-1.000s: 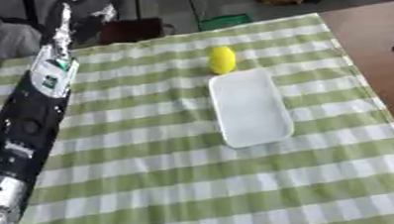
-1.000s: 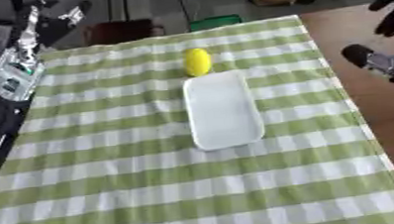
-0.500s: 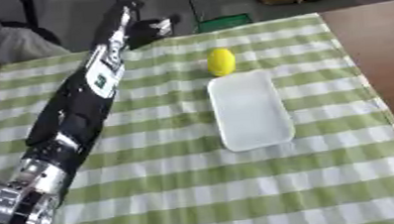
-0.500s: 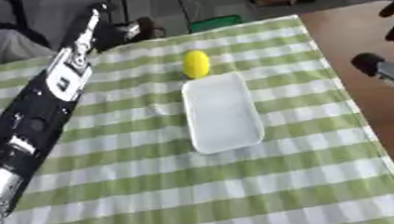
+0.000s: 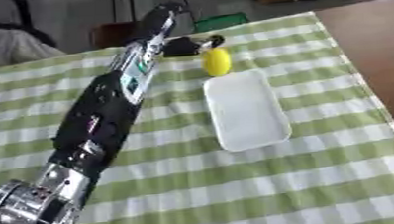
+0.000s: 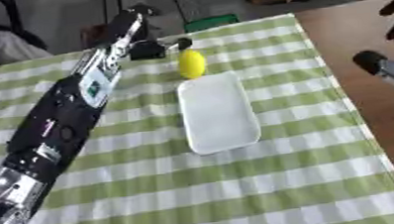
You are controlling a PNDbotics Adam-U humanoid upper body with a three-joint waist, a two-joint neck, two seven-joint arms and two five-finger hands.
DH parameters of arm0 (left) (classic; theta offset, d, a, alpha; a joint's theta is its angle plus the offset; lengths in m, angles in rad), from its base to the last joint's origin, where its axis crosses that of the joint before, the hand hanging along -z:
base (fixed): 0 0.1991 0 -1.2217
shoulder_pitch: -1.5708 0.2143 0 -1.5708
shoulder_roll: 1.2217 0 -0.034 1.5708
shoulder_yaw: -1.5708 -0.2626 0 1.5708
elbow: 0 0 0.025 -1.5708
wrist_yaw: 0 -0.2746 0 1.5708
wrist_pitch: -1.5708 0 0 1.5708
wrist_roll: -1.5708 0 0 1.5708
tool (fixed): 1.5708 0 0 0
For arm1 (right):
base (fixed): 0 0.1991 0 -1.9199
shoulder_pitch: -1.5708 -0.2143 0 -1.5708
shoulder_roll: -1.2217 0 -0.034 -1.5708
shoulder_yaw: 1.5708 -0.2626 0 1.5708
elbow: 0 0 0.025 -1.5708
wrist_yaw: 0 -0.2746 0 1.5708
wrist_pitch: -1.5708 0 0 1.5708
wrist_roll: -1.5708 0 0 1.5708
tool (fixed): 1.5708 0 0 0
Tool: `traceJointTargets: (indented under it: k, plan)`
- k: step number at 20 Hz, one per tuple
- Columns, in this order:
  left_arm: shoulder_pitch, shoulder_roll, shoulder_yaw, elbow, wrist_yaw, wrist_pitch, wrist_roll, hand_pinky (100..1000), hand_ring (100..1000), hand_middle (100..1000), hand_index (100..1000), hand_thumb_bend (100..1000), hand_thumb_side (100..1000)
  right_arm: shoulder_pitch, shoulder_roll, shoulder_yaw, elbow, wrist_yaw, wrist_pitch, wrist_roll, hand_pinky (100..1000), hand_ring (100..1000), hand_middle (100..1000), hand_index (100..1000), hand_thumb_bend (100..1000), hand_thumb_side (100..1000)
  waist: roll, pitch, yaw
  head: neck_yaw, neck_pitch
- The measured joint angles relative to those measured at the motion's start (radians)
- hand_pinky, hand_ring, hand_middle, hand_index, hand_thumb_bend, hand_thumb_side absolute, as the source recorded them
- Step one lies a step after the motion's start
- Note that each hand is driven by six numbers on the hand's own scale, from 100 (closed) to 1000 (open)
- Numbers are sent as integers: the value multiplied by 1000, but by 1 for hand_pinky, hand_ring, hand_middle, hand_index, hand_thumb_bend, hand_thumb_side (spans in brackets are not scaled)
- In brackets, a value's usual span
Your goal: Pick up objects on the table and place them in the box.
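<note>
Now the left hand point(image 5: 187, 45) is stretched far across the green-checked table point(image 5: 240, 180), its fingers point(image 5: 213, 40) blurred right beside the yellow object point(image 5: 217, 61); open or closed, I cannot tell. The yellow object sits on the cloth, touching the far end of the white box point(image 5: 245, 110). The right hand point(image 6: 387, 66) shows at the right edge, off the cloth; its fingers are unclear too.

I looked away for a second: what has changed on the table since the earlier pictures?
The left arm has swung across the checked cloth from its left edge, bringing the left hand up beside the yellow object, which it has not yet grasped. The yellow object and the white tray lie where they did. The right hand stays off the table's right side.
</note>
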Motion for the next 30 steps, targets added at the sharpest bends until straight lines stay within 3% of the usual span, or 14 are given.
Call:
traceJointTargets:
  k: [8,17,29,30]
  plan:
    - [2,-8,13,36,-64,18,40,751,752,823,875,829,755,-18,5,9,-1,-3,-3,11,535,549,667,852,611,435,7,14,-35,15,-18]
    - [16,-17,13,56,-130,-9,119,744,749,828,875,814,705,-24,5,9,-1,-6,-3,11,535,549,667,852,611,432,8,36,-51,20,-31]
    - [25,-26,16,69,-125,-40,196,727,730,819,868,756,639,-26,5,9,-1,-8,-4,12,535,548,667,852,609,429,8,55,-64,24,-43]
    - [25,-27,16,69,-124,-40,201,722,725,815,866,721,616,-26,5,9,-2,-8,-4,12,535,548,668,852,609,429,8,57,-64,24,-44]
